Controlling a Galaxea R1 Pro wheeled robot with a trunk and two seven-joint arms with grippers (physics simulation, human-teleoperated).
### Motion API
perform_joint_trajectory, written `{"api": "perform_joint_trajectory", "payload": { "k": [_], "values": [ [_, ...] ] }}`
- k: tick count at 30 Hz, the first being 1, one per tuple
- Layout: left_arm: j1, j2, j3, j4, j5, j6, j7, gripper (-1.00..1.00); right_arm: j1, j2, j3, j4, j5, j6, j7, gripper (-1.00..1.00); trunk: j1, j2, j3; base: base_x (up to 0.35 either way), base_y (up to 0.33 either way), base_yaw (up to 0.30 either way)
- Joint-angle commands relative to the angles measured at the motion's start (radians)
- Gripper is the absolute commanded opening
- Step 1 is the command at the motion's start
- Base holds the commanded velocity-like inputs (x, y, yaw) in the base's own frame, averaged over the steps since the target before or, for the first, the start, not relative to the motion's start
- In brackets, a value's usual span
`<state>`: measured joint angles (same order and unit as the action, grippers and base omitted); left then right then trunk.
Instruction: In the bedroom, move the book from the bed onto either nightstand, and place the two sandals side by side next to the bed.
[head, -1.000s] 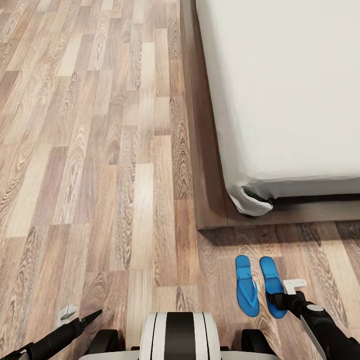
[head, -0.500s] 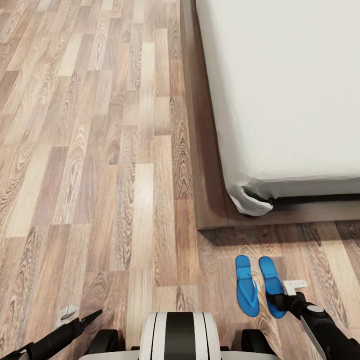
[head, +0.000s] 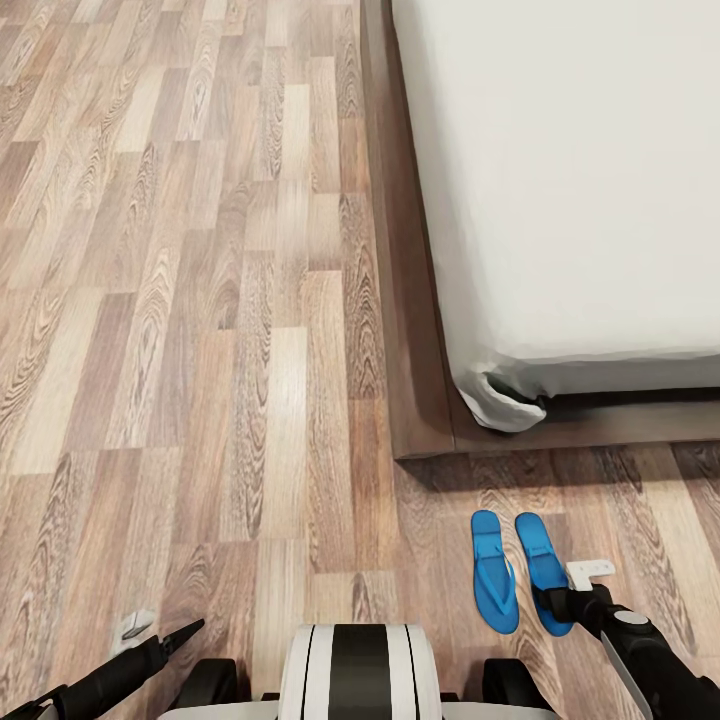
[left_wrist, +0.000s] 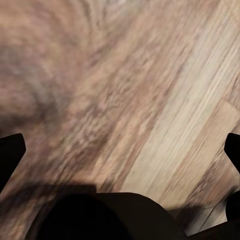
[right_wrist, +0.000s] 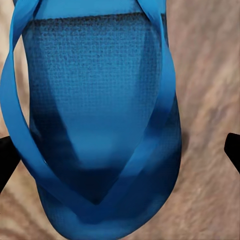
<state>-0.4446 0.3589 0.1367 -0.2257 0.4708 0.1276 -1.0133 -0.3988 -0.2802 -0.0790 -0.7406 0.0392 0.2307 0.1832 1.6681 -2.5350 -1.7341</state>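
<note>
Wood-plank floor (head: 200, 350) bears two sandals (head: 495, 585), right pincer (head: 570, 590) seemingly open above one.

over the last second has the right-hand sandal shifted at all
Yes, slightly. The right-hand sandal has slid a little left, toward the other sandal, narrowing the gap near their heels. The bed frame sits unchanged, so the camera did not move.

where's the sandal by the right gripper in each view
Head view: the right-hand sandal lies low and right on the wood-plank floor, its near end under the right gripper.
Right wrist view: the same sandal, close up across the middle.
Left wrist view: not in it.
Shared landmark: the wood-plank floor.
</note>
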Motion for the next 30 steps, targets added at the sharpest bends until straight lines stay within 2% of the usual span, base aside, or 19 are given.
{"api": "perform_joint_trajectory", "payload": {
  "k": [1, 7, 30],
  "values": [
    [0.000, 0.000, 0.001, 0.000, 0.005, 0.011, -0.004, 1.00, 0.000, 0.001, -0.004, -0.002, 0.004, 0.006, 0.007, 1.00, 0.000, 0.000, 0.000, 0.000, 0.000, 0.000],
    [0.000, 0.000, 0.001, 0.000, 0.005, 0.011, -0.004, 1.00, 0.000, 0.001, -0.004, -0.002, 0.004, 0.006, 0.007, 1.00, 0.000, 0.000, 0.000, 0.000, 0.000, 0.000],
    [0.000, -0.001, 0.001, 0.000, 0.004, 0.012, -0.002, 1.00, 0.000, -0.001, -0.005, -0.016, 0.003, 0.009, 0.014, 1.00, -0.010, 0.005, 0.088, 0.000, 0.000, 0.000]
  ]
}}
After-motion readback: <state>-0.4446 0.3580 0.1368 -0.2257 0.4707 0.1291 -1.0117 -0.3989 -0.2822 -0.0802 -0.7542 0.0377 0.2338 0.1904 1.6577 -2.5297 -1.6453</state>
